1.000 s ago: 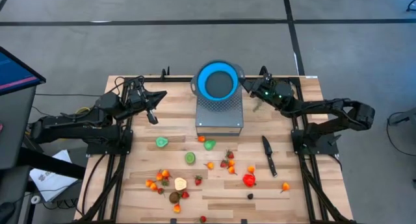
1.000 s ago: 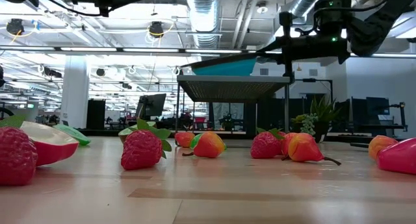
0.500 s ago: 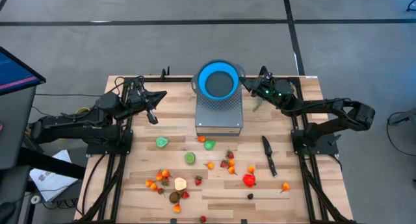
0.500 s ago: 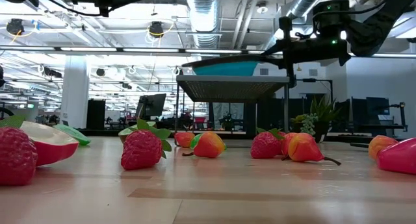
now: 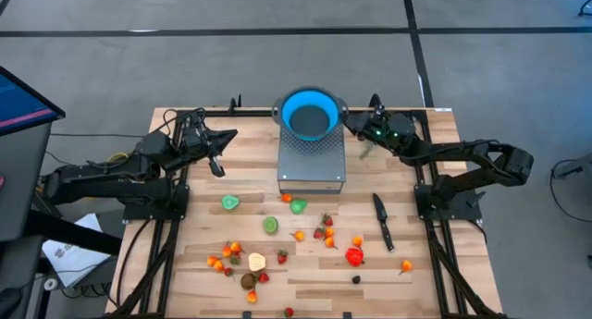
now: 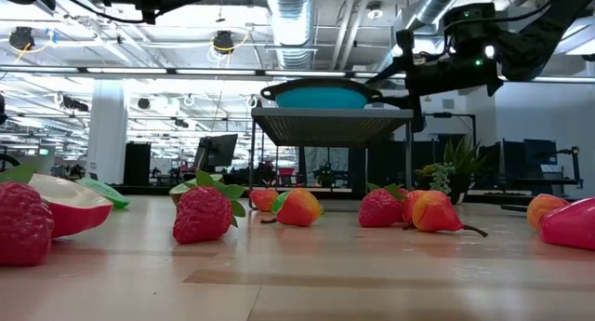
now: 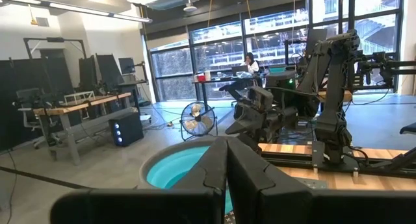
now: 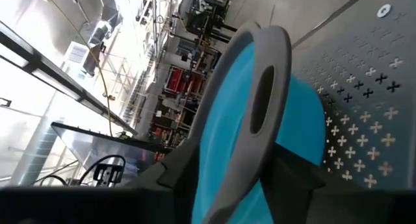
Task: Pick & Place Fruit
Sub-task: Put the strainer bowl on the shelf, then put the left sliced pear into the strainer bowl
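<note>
While fruit (image 5: pixel 269 224) lies scattered on the table (image 5: pixel 194 254) | right pincer (image 5: pixel 351 123) spread around the bowl (image 5: pixel 308 115) handle | left pincer (image 5: pixel 218 168) pressed together, waiting.

Overhead looks straight down; low camera sits level among fruit (image 6: pixel 203 215). The right wrist camera faces the blue bowl (image 5: pixel 309 114) closely, also shared by the other views.

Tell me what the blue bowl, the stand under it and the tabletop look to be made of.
Blue bowl: likely soft plastic or silicone, matte blue inside with a grey rim and handle tabs.
Stand: apparently sheet metal, dull grey, punched with small cross-shaped holes.
Tabletop: wood, pale planks with visible grain and seams.
</note>
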Robot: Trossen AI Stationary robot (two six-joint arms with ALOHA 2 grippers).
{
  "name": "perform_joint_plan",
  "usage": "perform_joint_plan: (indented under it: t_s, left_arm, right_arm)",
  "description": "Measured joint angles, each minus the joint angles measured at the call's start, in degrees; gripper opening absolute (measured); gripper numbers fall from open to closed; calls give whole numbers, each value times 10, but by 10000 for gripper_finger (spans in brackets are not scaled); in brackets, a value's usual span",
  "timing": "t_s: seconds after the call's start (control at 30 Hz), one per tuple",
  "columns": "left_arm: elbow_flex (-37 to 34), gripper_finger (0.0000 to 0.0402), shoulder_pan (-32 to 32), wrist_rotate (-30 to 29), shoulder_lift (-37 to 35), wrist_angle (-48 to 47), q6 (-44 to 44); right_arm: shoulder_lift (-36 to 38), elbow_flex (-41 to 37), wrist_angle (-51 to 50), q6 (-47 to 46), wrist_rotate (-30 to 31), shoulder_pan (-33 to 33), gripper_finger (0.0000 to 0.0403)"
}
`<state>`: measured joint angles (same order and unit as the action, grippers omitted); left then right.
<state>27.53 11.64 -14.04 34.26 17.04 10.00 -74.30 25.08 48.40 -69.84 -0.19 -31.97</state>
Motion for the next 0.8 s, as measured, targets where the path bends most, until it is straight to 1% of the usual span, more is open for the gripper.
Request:
perform_joint_plan:
  t_s: [0.17, 0.33, 0.5, 0.6, 0.7, 0.8]
  left_arm:
    - [0, 1, 0, 0, 0, 0, 0]
    - [0, 1, 0, 0, 0, 0, 0]
    - [0, 1, 0, 0, 0, 0, -14]
    - [0, 1, 0, 9, 0, 0, -15]
    - [0, 1, 0, 10, 0, 0, -17]
    - [0, 1, 0, 10, 0, 0, -19]
  right_arm:
    - [0, 0, 0, 21, -6, 0, 195]
    - [0, 0, 0, 24, -29, -1, 213]
    - [1, 0, -17, 30, -47, -15, 211]
    - [7, 0, -28, 38, -74, -27, 202]
    - [25, 0, -34, 53, -95, -31, 192]
    - [57, 0, -79, 79, -109, -31, 180]
